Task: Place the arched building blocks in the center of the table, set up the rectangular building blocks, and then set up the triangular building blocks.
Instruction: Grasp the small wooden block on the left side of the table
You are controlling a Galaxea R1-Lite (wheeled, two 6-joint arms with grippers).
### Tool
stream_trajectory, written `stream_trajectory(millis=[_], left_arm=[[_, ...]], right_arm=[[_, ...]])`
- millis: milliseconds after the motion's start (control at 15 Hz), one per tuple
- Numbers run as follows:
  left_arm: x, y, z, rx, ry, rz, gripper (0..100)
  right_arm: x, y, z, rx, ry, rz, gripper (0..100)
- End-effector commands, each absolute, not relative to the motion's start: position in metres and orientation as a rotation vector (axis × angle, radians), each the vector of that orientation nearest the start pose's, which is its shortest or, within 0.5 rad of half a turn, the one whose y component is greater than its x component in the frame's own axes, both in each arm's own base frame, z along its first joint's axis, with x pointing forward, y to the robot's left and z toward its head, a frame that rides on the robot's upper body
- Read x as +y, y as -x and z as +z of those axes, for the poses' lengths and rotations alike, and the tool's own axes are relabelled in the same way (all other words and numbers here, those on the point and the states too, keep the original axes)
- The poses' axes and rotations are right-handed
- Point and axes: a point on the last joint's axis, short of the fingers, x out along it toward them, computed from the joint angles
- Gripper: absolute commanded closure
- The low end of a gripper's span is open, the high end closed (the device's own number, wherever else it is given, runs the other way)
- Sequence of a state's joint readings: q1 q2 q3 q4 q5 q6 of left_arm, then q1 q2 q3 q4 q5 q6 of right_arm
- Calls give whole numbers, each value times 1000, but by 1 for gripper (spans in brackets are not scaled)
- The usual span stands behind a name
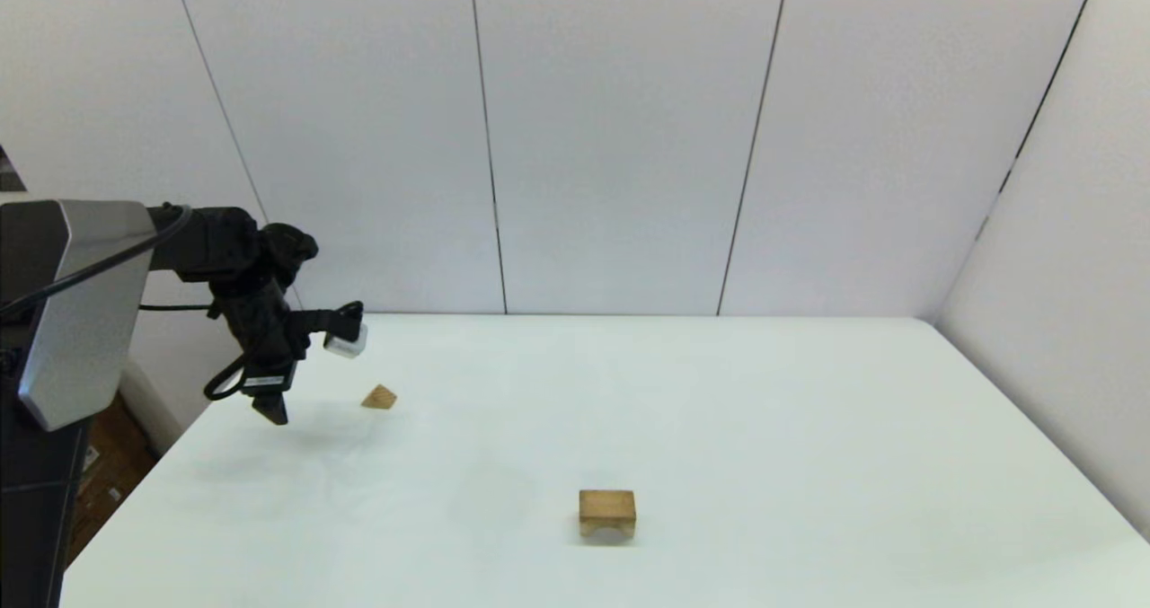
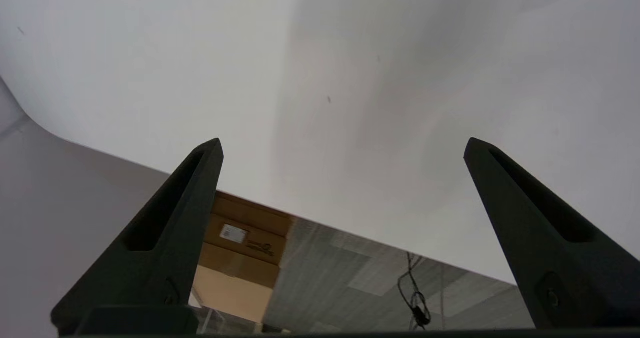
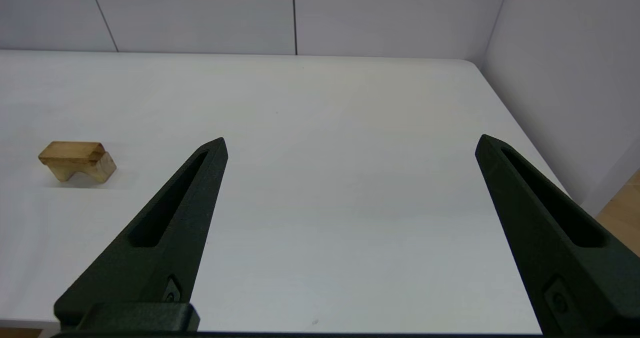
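Note:
The arched building block [image 1: 607,512] stands on its two legs near the middle front of the white table [image 1: 719,392]; the right wrist view shows the arched block [image 3: 77,161] too. The triangular building block [image 1: 379,398] lies at the far left. My left gripper [image 1: 272,410] hangs pointing down over the table's left edge, just left of the triangle. In its wrist view the left gripper [image 2: 342,143] is open and empty. My right gripper [image 3: 352,139], out of the head view, is open and empty above the table's front right. The rectangular building block is out of view.
Pale wall panels [image 1: 620,141] close off the back and a side wall [image 1: 1060,258] the right. Past the table's left edge, the left wrist view shows grey floor with a cardboard box [image 2: 240,248] and a cable [image 2: 415,298].

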State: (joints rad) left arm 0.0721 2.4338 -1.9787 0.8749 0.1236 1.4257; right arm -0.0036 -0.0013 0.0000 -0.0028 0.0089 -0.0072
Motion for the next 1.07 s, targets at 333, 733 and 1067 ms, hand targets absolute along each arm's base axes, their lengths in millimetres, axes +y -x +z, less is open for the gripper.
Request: stream_trajectory(millis=[333, 733, 1067], left_arm=[[-27, -455, 63, 1106, -1326, -875, 0], [-27, -467, 45, 1067, -1335, -836, 0], [-28, -474, 37, 1043, -1339, -812, 0]], right_arm=[[0, 23, 76, -5, 8, 6, 0], [0, 23, 76, -5, 8, 6, 0], [0, 23, 76, -5, 8, 6, 0]])
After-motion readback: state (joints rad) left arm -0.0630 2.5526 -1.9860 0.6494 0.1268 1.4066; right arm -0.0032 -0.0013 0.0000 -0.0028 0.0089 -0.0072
